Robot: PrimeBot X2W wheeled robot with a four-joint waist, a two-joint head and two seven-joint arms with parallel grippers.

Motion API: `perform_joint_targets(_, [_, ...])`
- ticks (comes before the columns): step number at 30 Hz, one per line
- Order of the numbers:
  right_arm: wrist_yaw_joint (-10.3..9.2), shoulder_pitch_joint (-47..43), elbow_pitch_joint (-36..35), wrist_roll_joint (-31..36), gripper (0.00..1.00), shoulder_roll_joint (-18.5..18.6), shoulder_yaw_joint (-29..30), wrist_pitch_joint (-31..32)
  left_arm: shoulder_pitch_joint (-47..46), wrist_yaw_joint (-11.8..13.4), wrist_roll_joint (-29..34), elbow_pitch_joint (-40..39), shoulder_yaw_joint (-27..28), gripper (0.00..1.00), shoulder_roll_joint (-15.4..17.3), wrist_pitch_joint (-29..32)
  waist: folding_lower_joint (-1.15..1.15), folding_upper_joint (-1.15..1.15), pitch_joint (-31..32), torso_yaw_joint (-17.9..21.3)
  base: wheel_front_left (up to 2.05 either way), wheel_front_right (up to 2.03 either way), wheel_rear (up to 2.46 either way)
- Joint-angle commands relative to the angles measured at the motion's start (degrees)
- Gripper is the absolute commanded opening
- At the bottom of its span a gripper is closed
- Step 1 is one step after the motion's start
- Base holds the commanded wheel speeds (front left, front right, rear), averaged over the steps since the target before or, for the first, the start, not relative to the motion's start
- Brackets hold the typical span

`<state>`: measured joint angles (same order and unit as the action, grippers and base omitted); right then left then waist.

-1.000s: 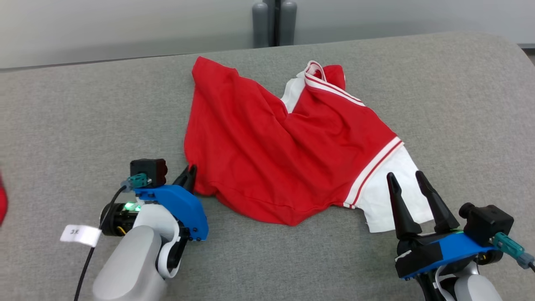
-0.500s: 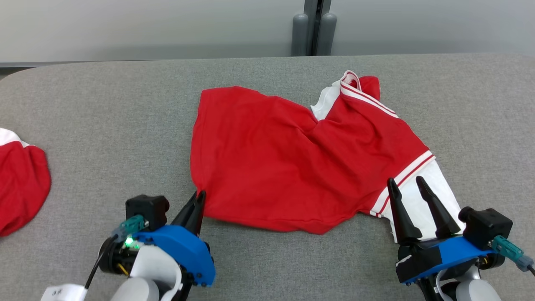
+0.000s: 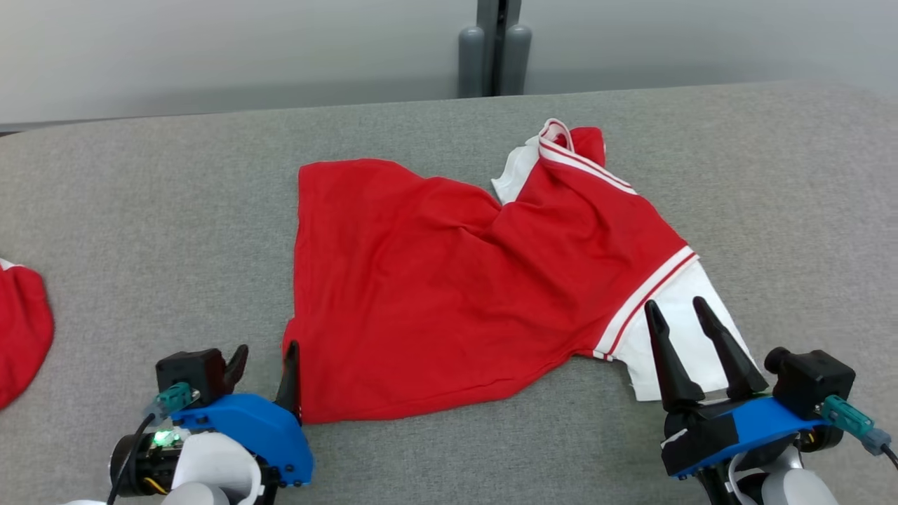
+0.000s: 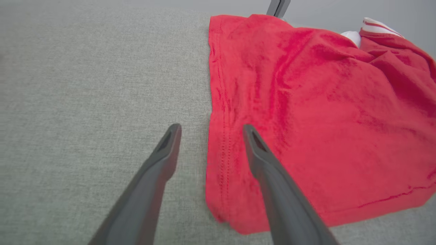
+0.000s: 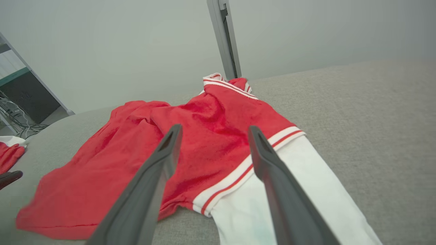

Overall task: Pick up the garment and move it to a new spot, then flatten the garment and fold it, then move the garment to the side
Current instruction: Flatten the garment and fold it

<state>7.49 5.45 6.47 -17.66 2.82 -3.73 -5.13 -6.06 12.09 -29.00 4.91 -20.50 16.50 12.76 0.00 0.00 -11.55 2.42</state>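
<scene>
Red cloth of a second piece (image 3: 21, 337) pokes in at the far left of the grey padded table (image 3: 140, 210), well apart from the work. Next along, the left gripper (image 3: 267, 347) stands with its jaws spread and holds nothing. The near-left hem corner (image 4: 224, 190) of the garment (image 3: 435, 280) lies between and under its fingers. The garment, a red shirt, sprawls mid-table, mostly spread but rumpled, with a ridge running up towards the striped collar (image 3: 561, 133) at the back. On the right its white sleeve (image 3: 694, 351) reaches the right gripper (image 3: 673, 304), whose jaws are likewise wide and empty, poised over that sleeve. It looks a light, limp knit that will sag when lifted and drag on the rough table cover. I'd pinch it at the hem corners or the sleeve end and draw it gently outward to flatten it.
</scene>
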Motion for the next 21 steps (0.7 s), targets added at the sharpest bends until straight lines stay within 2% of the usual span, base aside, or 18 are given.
perform_joint_targets(1, [0.01, -0.17, 0.2, -0.23, 1.0, 0.13, 0.45, -0.31, -0.45, 0.41, 0.25, 1.13, 0.75, 1.0, 0.35, -1.1, 0.0, 0.0, 0.51, 0.67, 0.0, 0.0, 0.0])
perform_joint_targets(5, [0.01, -1.03, 0.3, -0.05, 1.0, 0.13, 1.79, -0.6, 0.15, 0.32, -0.63, 2.88, 2.53, 1.0, 0.47, -4.4, 0.0, 0.0, 1.02, 0.93, 0.0, 0.0, 0.0])
perform_joint_targets(8, [0.01, -1.33, 0.08, -0.12, 1.0, 0.12, 3.03, -0.72, -0.01, -0.25, -0.76, 3.28, 3.99, 1.0, 0.21, -9.08, 0.0, 0.0, 1.43, 0.41, 0.0, 0.0, 0.0])
perform_joint_targets(17, [0.01, -2.37, -0.54, -0.01, 1.0, 0.13, 6.16, -0.32, -1.1, -5.42, -0.9, 6.3, 5.6, 1.0, -1.12, -24.02, 0.0, 0.0, 2.93, -1.85, 0.0, 0.0, 0.0])
perform_joint_targets(21, [0.01, -2.64, -0.46, 0.05, 1.0, 0.13, 7.28, -0.23, -1.41, -6.77, 0.43, 7.28, 6.07, 1.0, -1.14, -26.91, 0.0, 0.0, 3.84, -2.3, 0.0, 0.0, 0.0])
